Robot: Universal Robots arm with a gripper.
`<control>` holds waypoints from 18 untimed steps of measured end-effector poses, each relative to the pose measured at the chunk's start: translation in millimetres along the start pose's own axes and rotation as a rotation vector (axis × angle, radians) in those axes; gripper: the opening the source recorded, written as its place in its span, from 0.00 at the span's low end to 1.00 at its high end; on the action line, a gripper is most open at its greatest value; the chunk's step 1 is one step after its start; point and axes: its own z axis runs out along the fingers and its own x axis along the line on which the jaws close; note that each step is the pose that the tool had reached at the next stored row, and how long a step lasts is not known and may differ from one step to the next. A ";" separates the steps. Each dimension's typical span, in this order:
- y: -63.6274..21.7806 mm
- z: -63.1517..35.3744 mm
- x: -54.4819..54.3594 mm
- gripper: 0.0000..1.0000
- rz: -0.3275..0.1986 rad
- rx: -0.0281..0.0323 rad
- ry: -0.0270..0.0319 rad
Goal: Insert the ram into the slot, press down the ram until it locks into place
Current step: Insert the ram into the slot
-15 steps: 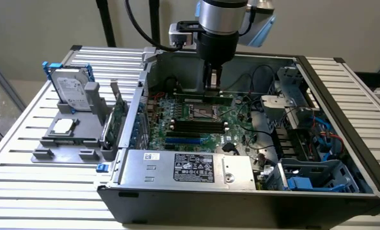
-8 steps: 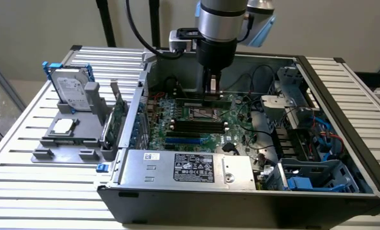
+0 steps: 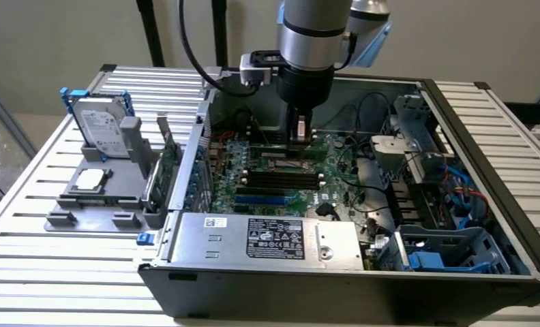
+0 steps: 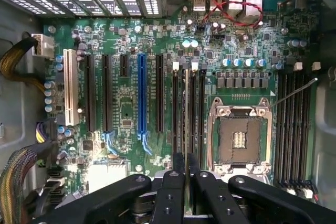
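Black end effector [image 4: 186,158] pinches ram [image 4: 187,109] (edge-on) tight, lined up w/ slot [image 4: 181,103]

Arm [image 3: 313,34]: showing as smooth silver metal, catching a soft sheen.
Tool [image 4: 186,161]: looking matt black and smooth.
Ram [image 4: 187,119]: showing a thin edge, glinting pale.
Board [image 4: 126,114]: gleaming with a glossy green coat.
Slots [image 4: 201,108]: looking like black plastic, shining faintly.
Socket [image 4: 239,111]: flashing as bright bare metal.
PSU [image 3: 206,238]: showing dull grey sheet metal.
Case [image 3: 343,289]: looking like dark matt metal.
Surface [image 3: 70,272]: showing as pale ribbed metal.
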 end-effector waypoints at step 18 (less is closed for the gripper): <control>3.9 30.8 5.3 0.13 0.000 0.0194 -0.0004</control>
